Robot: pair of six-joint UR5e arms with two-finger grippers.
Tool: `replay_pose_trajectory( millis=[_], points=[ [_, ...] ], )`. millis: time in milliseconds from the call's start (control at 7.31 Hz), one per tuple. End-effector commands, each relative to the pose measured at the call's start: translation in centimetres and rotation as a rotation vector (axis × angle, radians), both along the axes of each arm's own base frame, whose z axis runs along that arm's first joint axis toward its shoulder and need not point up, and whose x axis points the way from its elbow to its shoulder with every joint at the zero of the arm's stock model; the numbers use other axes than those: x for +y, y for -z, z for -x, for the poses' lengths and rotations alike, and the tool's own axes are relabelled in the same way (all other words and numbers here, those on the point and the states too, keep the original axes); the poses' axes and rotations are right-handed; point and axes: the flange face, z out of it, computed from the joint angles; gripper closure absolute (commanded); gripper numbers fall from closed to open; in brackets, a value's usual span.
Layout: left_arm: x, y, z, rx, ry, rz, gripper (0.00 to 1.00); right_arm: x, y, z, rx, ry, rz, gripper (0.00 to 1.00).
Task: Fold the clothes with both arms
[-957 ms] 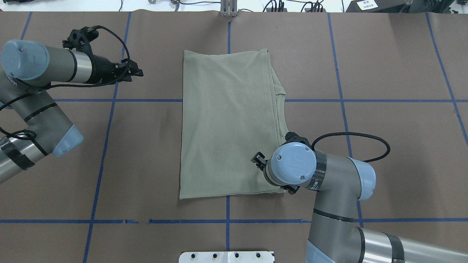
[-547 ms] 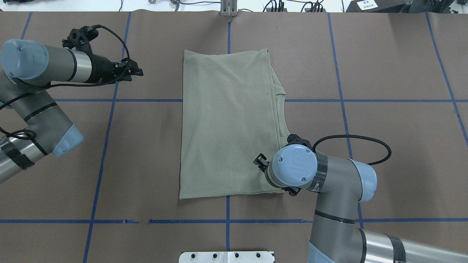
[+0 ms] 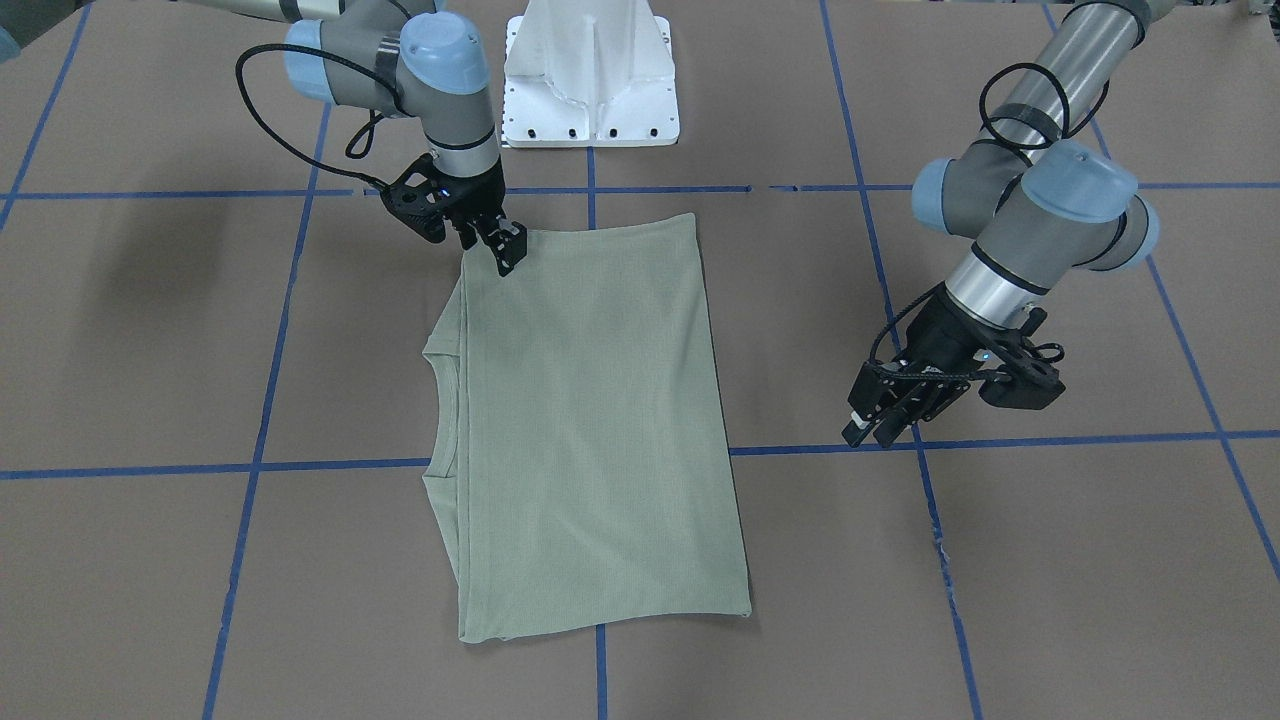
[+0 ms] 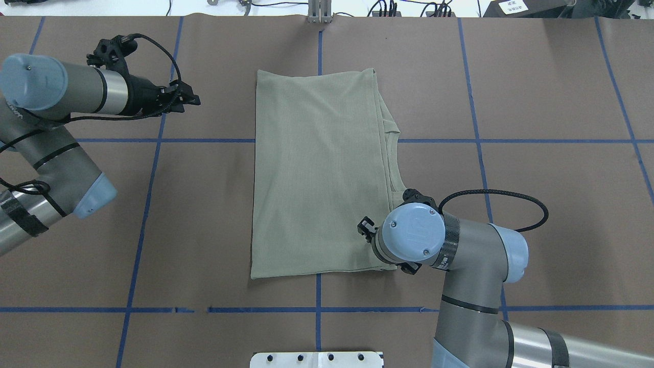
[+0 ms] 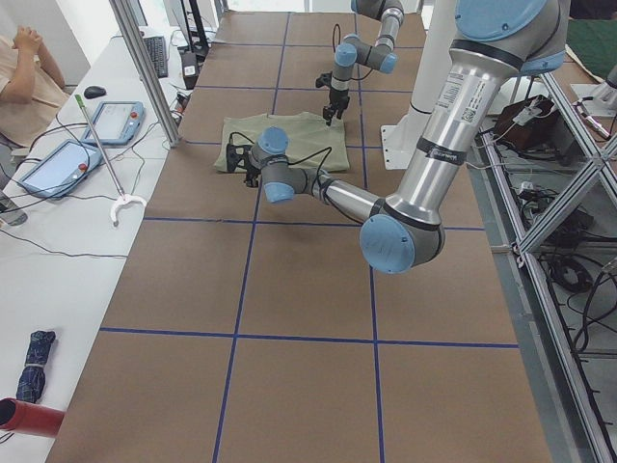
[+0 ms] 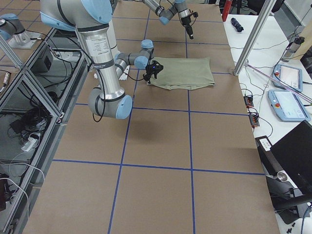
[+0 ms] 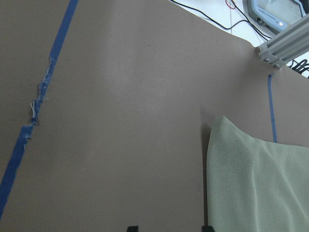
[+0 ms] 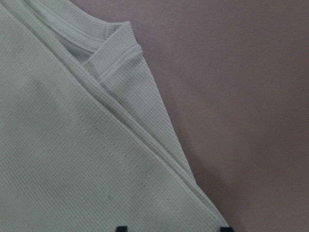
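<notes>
Shirt (image 4: 317, 174) of sage-green ribbed knit lies folded into a long rectangle near the middle of the table (image 4: 536, 92). It is flat on the brown cover, with its short edges facing the far edge and the robot's edge. The crew neckline (image 4: 392, 163) shows along the side toward the robot's right, where layered edges peek out from under the top panel. Blue tape lines (image 4: 148, 204) cross the cover, and some pass under the shirt.

The right gripper (image 3: 498, 248) points down at the shirt's corner nearest the robot on that right side. Its fingers are spread, and in the wrist view the tips stand well apart over the layered cloth edge with nothing pinched. Whether the tips touch the cloth I cannot tell.

The left gripper (image 3: 880, 420) hangs over bare table, well apart from the shirt's left edge and angled toward it. It is released too, with only brown cover between its tips. The white pedestal base (image 3: 590, 80) stands at the robot's edge.
</notes>
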Motion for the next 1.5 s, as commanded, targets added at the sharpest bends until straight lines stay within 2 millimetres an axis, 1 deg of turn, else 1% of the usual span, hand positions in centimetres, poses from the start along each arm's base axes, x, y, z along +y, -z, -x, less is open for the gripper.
replay_pose_trajectory(
  millis=[0,137,274,410,547,684,821,1231,1368],
  points=[
    [0.0,0.1,0.0,0.001,0.0,-0.002,0.46,0.2,-0.3,0.0,0.004,0.001,0.002,0.38],
    [0.0,0.3,0.2,0.004,0.002,-0.005,0.47,0.2,-0.2,0.0,0.003,0.0,0.0,0.58],
    [0.0,0.3,0.2,0.004,0.002,-0.005,0.47,0.2,-0.2,0.0,0.003,0.0,0.002,0.9],
    [0.0,0.3,0.3,0.005,0.002,-0.005,0.47,0.2,-0.4,0.0,0.006,0.004,0.002,1.0],
    [-0.1,0.4,0.4,0.006,0.003,-0.006,0.47,0.5,-0.9,0.0,0.013,0.005,0.003,1.0],
    [-0.1,0.4,0.4,0.005,0.003,-0.007,0.47,0.8,0.6,-0.5,-0.015,0.012,-0.003,1.0],
    [-0.1,0.4,0.4,0.006,0.004,-0.006,0.47,0.9,1.2,-1.0,-0.028,0.01,-0.007,1.0],
    [0.4,1.3,0.7,0.027,-0.01,-0.007,0.47,0.9,1.5,-1.4,-0.03,0.008,-0.007,1.0],
    [1.0,1.3,0.8,0.059,0.009,0.06,0.46,0.9,1.3,-1.5,-0.027,0.008,-0.006,1.0]
  ],
)
